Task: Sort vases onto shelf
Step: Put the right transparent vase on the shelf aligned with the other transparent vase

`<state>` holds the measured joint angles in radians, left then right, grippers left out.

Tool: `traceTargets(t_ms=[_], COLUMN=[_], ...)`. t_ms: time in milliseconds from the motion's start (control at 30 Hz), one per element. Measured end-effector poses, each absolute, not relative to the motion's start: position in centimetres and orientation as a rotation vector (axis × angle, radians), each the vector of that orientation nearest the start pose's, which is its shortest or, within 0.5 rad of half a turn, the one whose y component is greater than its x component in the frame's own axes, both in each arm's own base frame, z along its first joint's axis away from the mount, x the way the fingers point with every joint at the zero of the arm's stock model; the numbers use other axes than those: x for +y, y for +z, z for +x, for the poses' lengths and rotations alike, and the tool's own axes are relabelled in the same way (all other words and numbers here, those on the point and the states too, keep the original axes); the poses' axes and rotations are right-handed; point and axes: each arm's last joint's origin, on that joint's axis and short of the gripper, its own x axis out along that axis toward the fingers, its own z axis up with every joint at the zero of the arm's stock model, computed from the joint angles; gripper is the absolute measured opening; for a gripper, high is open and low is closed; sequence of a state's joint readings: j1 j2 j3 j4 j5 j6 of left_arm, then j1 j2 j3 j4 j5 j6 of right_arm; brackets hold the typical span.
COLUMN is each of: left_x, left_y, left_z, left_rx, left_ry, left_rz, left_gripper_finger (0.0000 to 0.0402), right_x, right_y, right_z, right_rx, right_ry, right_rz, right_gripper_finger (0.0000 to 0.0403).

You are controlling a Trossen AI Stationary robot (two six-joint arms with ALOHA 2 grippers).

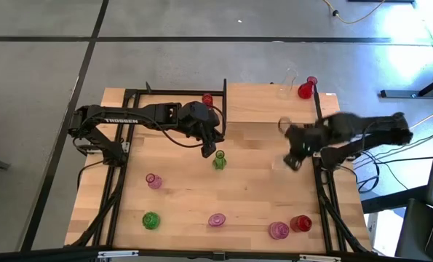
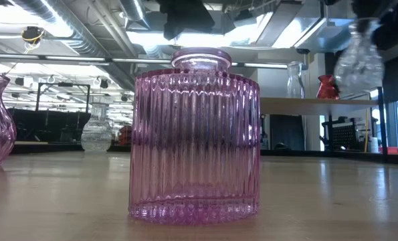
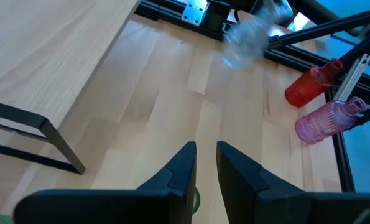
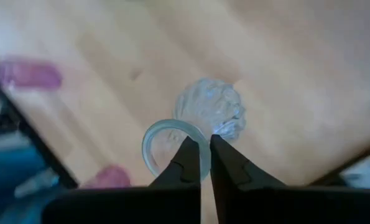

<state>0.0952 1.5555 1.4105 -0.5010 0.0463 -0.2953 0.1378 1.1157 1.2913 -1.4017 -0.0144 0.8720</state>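
A: Your right gripper [image 4: 200, 149] is clenched on the rim of the clear vase [image 4: 209, 109], lifted above the desk [image 1: 252, 182] at its right side, near the shelf [image 1: 267, 102].

B: Handling?

A: Prob light, stiff, slick, breakable. The rim pinch lets it swing, so go slow; the neck is the better hold.

B: Count?

A: Shelf: 1 clear, 1 red. Desk: 2 green, 3 pink, 2 red, 1 clear. Left gripper [image 3: 206, 155] is nearly closed, nothing visible between its fingers, over the green vase [image 1: 220, 160].
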Motion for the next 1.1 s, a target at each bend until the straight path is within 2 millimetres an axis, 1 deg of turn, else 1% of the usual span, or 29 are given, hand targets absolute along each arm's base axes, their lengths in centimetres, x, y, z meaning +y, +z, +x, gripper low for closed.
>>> traceTargets(t_ms=[167, 333, 500, 567, 667, 767, 833, 1000, 1100], left_x=[3.1, 3.0, 2.9, 2.8, 2.6, 2.3, 2.3, 2.0, 1.9], left_y=[33.5, 33.7, 33.7, 33.7, 33.7, 33.7, 33.7, 33.7, 33.7], left_z=[34.4, 34.5, 34.6, 34.6, 34.6, 34.6, 34.6, 34.6, 34.6], left_rx=[0.617, 0.596, 0.594, 0.595, 0.596, 0.596, 0.597, 0.598, 0.599], left_ry=[0.138, 0.089, 0.073, 0.07, 0.063, 0.06, 0.059, 0.055, 0.051], left_rz=[-0.329, -0.325, -0.327, -0.327, -0.325, -0.321, -0.32, -0.318, -0.317], left_gripper_finger=[0.0057, 0.0057, 0.0057, 0.0057, 0.0057, 0.0057, 0.0057, 0.0057, 0.0057], right_x=[-2.3, -7.0, -11.7, -13.2, -15.3, -16.8, -17.5, -18.3, -18.7], right_y=[38.1, 40.1, 41.5, 41.9, 42.0, 41.6, 41.4, 41.1, 40.8], right_z=[16.0, 16.7, 16.6, 16.4, 15.9, 15.4, 15.1, 14.8, 15.1], right_rx=[1.15, 1.083, 1.054, 1.037, 1.004, 0.992, 0.99, 1.003, 1.018], right_ry=[-0.532, -0.594, -0.697, -0.71, -0.69, -0.679, -0.684, -0.711, -0.708], right_rz=[0.665, 0.699, 0.721, 0.738, 0.813, 0.874, 0.884, 0.88, 0.887], right_gripper_finger=[0.0002, 0.0001, 0.0001, 0.0001, 0.0, 0.0, 0.0, 0.0, 0.0])
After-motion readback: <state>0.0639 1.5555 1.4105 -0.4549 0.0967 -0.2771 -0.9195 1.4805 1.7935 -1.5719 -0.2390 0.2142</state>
